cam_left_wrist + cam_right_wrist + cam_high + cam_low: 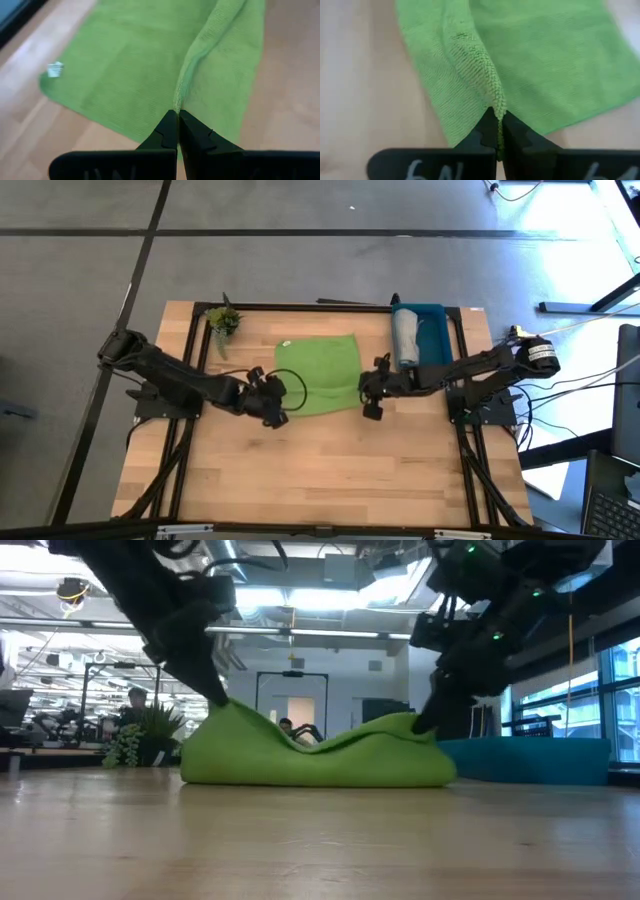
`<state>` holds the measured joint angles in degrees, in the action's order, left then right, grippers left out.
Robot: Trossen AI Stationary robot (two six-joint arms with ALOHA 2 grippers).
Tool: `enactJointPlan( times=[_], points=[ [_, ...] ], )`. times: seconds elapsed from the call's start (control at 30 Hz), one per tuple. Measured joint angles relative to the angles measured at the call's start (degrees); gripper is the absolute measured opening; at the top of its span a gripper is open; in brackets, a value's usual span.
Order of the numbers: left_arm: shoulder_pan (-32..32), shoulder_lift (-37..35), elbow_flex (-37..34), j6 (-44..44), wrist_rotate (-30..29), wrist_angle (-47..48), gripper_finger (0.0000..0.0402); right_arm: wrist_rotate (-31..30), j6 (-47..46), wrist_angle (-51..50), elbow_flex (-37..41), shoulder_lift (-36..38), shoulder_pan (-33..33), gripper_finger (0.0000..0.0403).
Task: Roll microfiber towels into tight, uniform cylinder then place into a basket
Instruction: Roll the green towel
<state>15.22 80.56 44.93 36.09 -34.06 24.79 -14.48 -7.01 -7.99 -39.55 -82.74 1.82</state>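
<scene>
Grey towel rolled, sits in basket. I've got left claw and right claw pinched on green towel; rolling left.

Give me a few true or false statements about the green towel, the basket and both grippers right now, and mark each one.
1. The left gripper is shut on the green towel. True.
2. The right gripper hangs open above the towel. False: it pinches the towel's edge.
3. The blue basket is empty. False: a rolled grey towel lies in it.
4. The green towel lies on the table, outside the basket. True.
5. The plant sprig lies in the basket. False: it sits at the table's far left corner.
</scene>
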Motion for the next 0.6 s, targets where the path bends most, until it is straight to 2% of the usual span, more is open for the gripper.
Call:
enactJointPlan(
  times=[0.3, 0.6],
  points=[
    [-6.1, 0.0, 0.0, -1.8, -6.7, 0.0, 0.0000, -3.9, 5.0, 5.3, 0.0, -1.6, -9.0, 0.0005],
    [-12.6, 2.2, -0.5, -2.5, -7.8, -1.4, 0.0000, -3.9, 12.1, 15.0, 0.0, -7.2, -15.7, 0.0005]
  ],
)
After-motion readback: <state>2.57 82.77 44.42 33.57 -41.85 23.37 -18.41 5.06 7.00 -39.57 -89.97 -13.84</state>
